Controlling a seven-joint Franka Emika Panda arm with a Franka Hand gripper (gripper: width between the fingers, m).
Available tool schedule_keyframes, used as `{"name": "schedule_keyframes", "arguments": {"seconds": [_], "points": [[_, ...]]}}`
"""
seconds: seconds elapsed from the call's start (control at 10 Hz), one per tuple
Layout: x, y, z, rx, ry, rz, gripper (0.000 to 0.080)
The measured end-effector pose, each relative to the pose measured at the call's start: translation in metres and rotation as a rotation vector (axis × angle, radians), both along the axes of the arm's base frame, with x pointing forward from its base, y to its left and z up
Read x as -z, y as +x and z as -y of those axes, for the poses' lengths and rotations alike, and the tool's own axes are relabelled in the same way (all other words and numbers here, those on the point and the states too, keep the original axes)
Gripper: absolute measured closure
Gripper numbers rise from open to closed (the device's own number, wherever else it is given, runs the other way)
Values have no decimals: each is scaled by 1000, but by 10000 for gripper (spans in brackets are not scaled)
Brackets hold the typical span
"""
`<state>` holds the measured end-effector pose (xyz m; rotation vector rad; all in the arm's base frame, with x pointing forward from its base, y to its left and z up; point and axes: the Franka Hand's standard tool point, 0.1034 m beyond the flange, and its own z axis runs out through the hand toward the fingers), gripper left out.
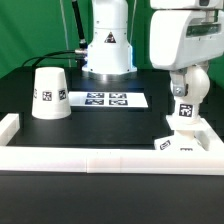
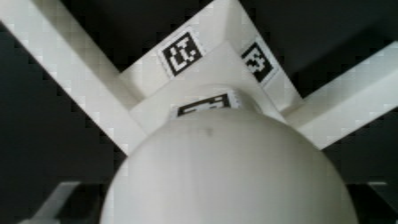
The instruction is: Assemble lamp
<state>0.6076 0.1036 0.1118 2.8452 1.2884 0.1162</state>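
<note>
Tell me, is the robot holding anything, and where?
The gripper seems to hold the bulb by its round head, over the base; the contact itself is hidden.

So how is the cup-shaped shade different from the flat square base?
The shade is tall and tapered, standing with its wide end down; the base is flat and low. The shade stands alone at the exterior view's left; the base lies at the exterior view's right, close to the rail. Both are white with black-and-white square tags.

One shade [image 1: 50,92], one bulb [image 2: 217,165], one square base [image 2: 217,45], one marker board [image 1: 107,99], one border rail [image 1: 100,160].
</note>
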Motion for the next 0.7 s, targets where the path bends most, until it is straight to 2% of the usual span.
{"name": "schedule_keyframes", "arguments": {"seconds": [0.4,0.7], "points": [[0,1,-1,350,38,26,220],[-1,1,-1,707,77,35,220]]}}
